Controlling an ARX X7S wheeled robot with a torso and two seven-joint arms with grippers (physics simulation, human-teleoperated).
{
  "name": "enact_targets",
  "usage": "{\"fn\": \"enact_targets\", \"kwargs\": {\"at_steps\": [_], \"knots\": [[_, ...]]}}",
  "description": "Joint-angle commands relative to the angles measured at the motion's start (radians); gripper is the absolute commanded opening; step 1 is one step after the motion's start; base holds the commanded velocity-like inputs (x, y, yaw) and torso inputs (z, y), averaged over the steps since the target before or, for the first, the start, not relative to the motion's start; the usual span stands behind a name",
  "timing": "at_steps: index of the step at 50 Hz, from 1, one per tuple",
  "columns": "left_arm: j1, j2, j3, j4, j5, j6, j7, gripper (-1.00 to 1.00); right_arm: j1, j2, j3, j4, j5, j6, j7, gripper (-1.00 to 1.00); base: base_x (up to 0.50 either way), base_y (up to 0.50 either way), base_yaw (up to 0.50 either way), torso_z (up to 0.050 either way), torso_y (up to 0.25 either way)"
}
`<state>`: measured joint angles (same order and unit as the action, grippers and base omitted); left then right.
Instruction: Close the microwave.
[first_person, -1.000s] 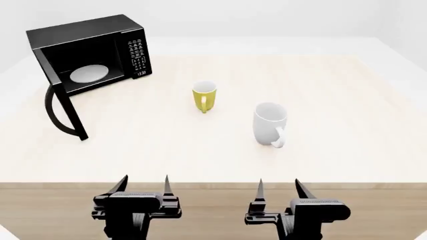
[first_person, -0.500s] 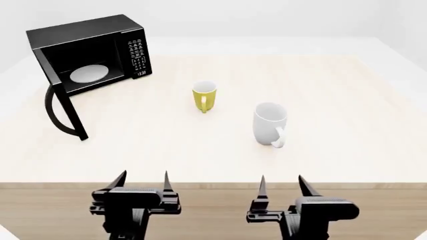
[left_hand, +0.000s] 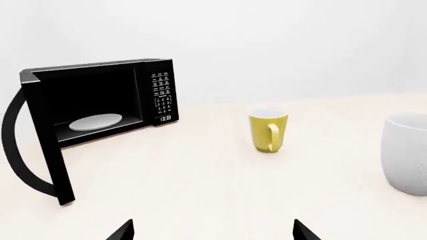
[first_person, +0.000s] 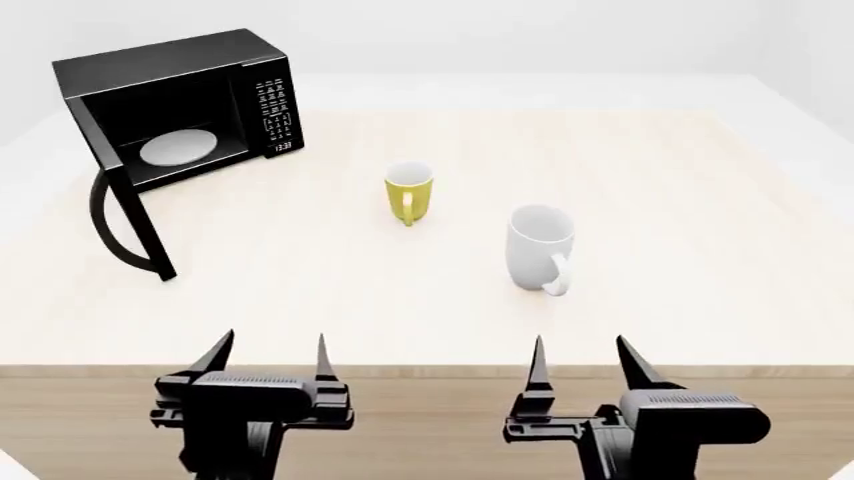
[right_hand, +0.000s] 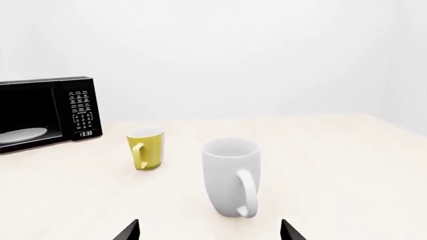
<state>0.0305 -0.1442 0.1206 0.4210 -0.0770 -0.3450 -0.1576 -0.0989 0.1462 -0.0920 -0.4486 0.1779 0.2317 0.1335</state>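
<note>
The black microwave (first_person: 187, 105) stands at the table's far left with its door (first_person: 127, 210) swung wide open toward me, the curved handle on the outside. A white round plate (first_person: 176, 148) lies inside, and the button panel (first_person: 275, 115) faces me. It also shows in the left wrist view as the microwave (left_hand: 100, 100) and at the edge of the right wrist view as the microwave (right_hand: 47, 112). My left gripper (first_person: 267, 355) and right gripper (first_person: 581, 358) hover open over the table's near edge, holding nothing, well short of the door.
A yellow mug (first_person: 410, 192) stands mid-table and a larger white mug (first_person: 541, 248) sits nearer, right of centre, in front of my right gripper. The light wooden table (first_person: 694, 200) stretches wide to the right.
Both grippers have moved up and slightly apart in the head view, the left drifting left and the right drifting right. The microwave door and both mugs have not moved.
</note>
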Motion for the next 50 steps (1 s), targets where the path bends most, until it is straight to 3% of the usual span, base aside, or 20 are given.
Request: {"fn": "enact_targets", "kwargs": {"at_steps": [1,12,15,23,50], "knots": [[0.030,-0.025,0.003,0.143,-0.002,-0.088,-0.022,1.00,-0.031,0.025,0.003,-0.143,0.029,0.086,0.028,1.00,0.00,0.00,0.00,0.000,0.000],[0.048,-0.040,-0.008,0.246,-0.014,-0.134,-0.039,1.00,-0.041,0.045,0.014,-0.228,0.052,0.140,0.049,1.00,0.00,0.00,0.00,0.000,0.000],[0.076,-0.043,-0.009,0.201,-0.015,-0.054,-0.034,1.00,-0.042,0.051,0.016,-0.247,0.054,0.152,0.055,1.00,0.00,0.00,0.00,0.000,0.000],[0.072,-0.047,-0.011,0.196,-0.020,-0.061,-0.042,1.00,-0.051,0.057,0.025,-0.272,0.084,0.155,0.052,1.00,0.00,0.00,0.00,0.000,0.000],[0.082,-0.061,0.011,0.188,-0.025,-0.037,-0.062,1.00,-0.059,0.072,0.015,-0.274,0.103,0.127,0.058,1.00,0.14,0.47,0.00,0.000,0.000]]}}
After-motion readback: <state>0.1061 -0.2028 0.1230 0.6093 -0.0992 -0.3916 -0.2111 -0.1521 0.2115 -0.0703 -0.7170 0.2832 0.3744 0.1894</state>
